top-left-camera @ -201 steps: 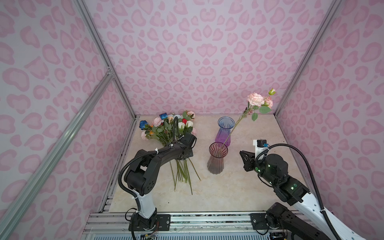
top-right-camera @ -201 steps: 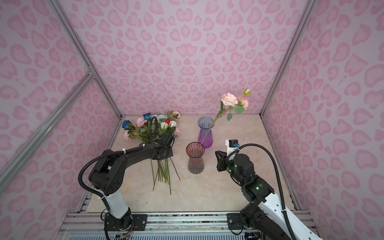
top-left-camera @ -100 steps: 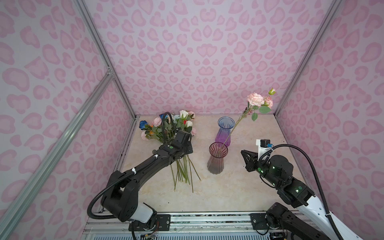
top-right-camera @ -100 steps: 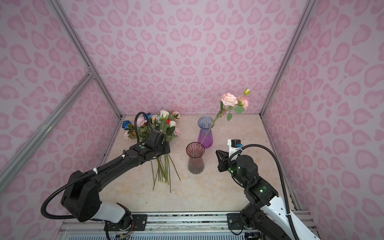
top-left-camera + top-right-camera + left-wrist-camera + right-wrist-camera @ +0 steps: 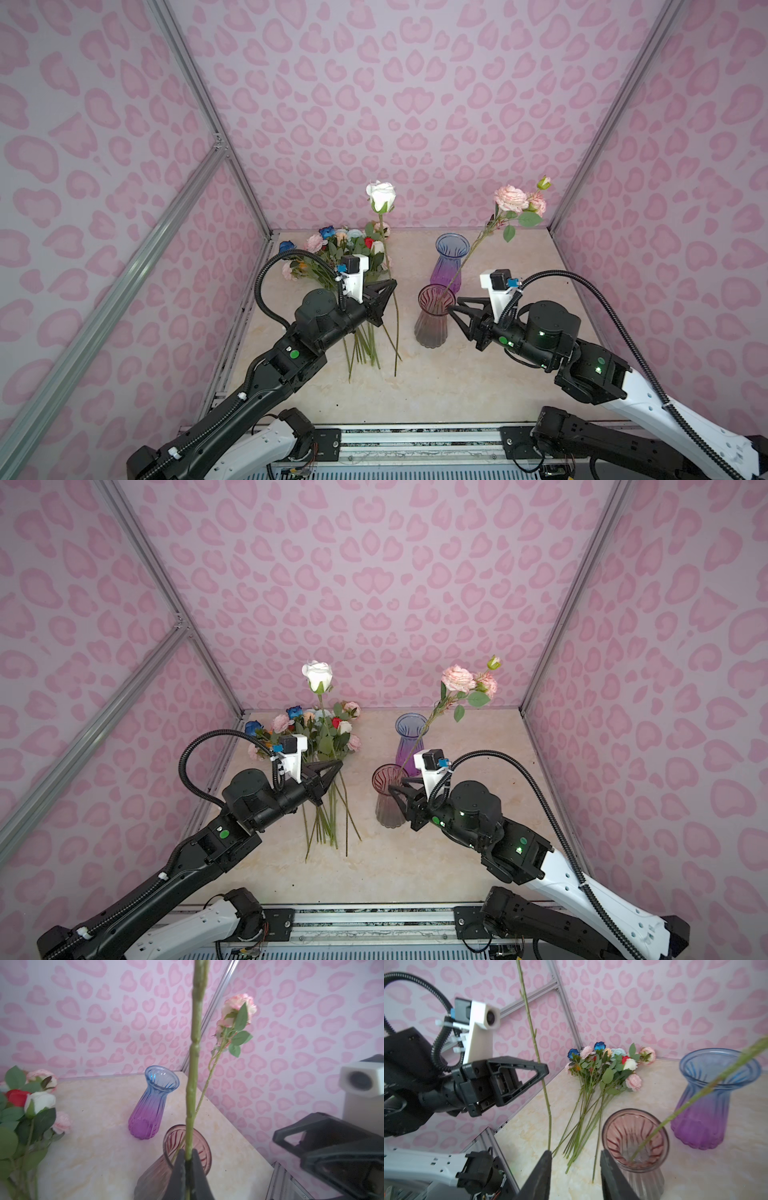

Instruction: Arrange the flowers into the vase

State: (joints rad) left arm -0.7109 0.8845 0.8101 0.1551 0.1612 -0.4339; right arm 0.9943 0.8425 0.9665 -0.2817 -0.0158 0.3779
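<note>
Jaws of left gripper [image 5: 390, 286] clamped on white rose [image 5: 381, 196] stem, upright above table [image 5: 415, 386]; right gripper [image 5: 575, 1155] jaws parted, empty, just beside brown-pink vase [image 5: 432, 324] holding pink spray [image 5: 511, 198]; loose flowers [image 5: 340, 249] lying far-left; blue-purple vase [image 5: 451, 262] behind.

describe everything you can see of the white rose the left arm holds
The white rose looks artificial: one half-open white head with green sepals on a long, thin, knobbly green stem. It stands nearly upright, head high above the bunch of flowers lying on the table. The left gripper is shut on the stem about midway; the lower part hangs toward the table, and whether its tip touches cannot be told.
</note>
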